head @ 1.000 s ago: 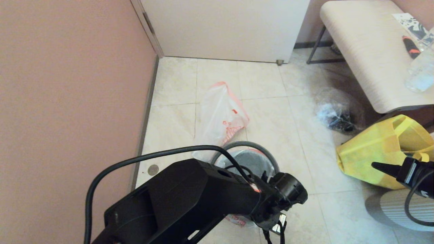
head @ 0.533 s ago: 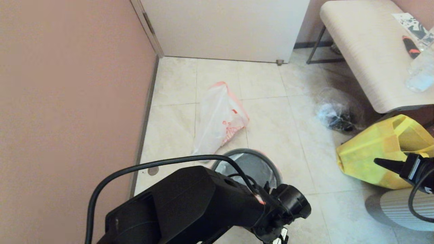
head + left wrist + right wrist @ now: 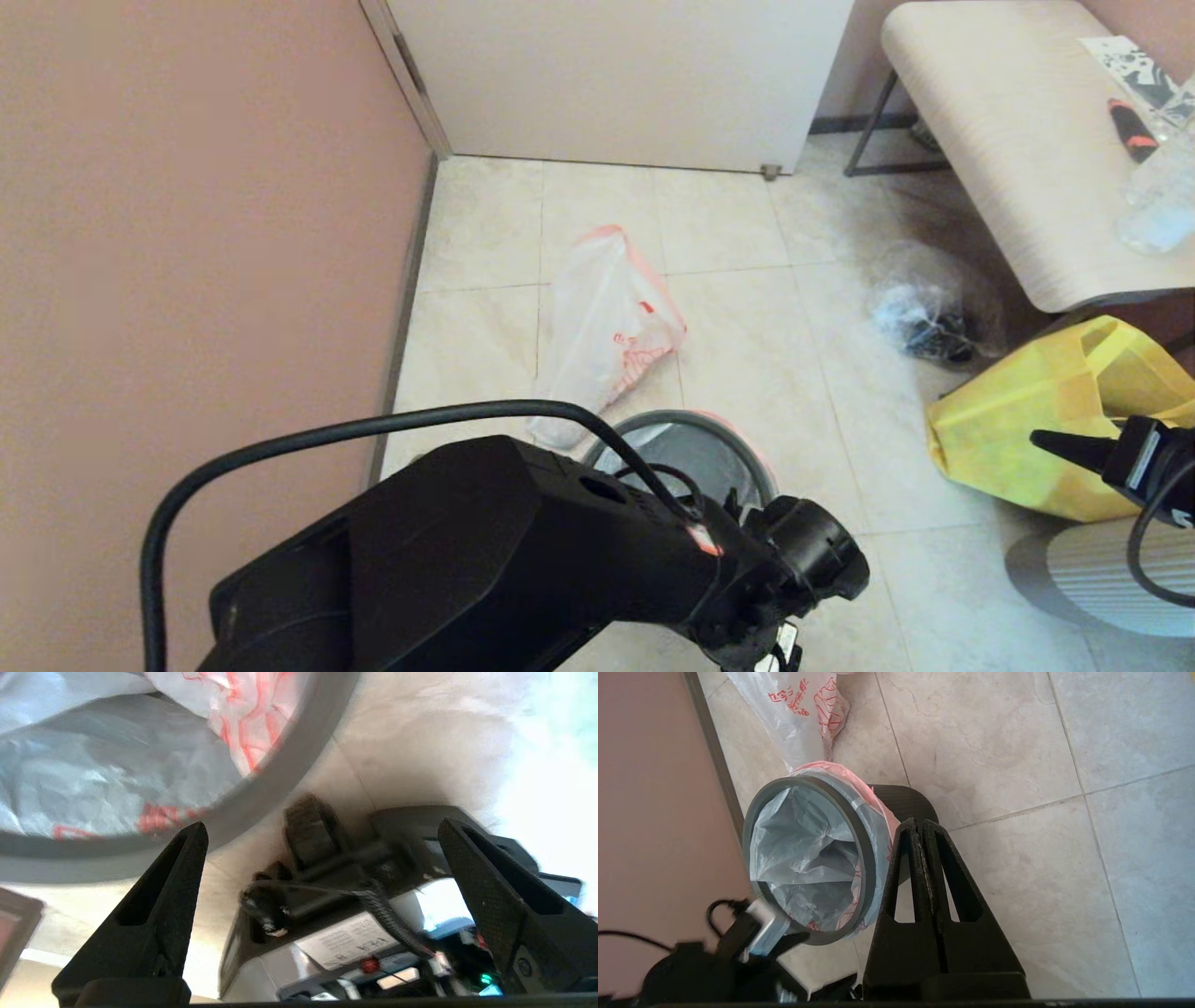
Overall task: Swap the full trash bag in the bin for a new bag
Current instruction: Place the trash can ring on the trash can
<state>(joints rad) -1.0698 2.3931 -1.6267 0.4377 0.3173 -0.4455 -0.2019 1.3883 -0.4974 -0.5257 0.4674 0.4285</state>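
The bin (image 3: 896, 805) stands on the floor tiles by the pink wall, its grey ring (image 3: 695, 422) partly under my left arm. The full trash bag (image 3: 803, 858) lines it, pink-orange rim folded over the ring; only crumpled plastic shows inside. The new bag (image 3: 607, 331) lies flat on the floor just beyond the bin, red drawing up. My left gripper (image 3: 322, 828) is open and empty, hanging just outside the ring on the near side of the bin. My right gripper (image 3: 920, 823) is shut on nothing, held off to the right by the tote (image 3: 1050, 443).
A yellow fabric tote (image 3: 1027, 411) sits at the right, and a clear bag with dark lumps (image 3: 920, 317) lies beyond it. A pale bench (image 3: 1018, 140) stands at the back right, and a white door (image 3: 616, 75) at the back. My own base (image 3: 350, 942) lies under the left gripper.
My left arm has swung higher and nearer, covering more of the bin. The bin's ring sits slightly nearer than a second ago. The right gripper has drifted a little right.
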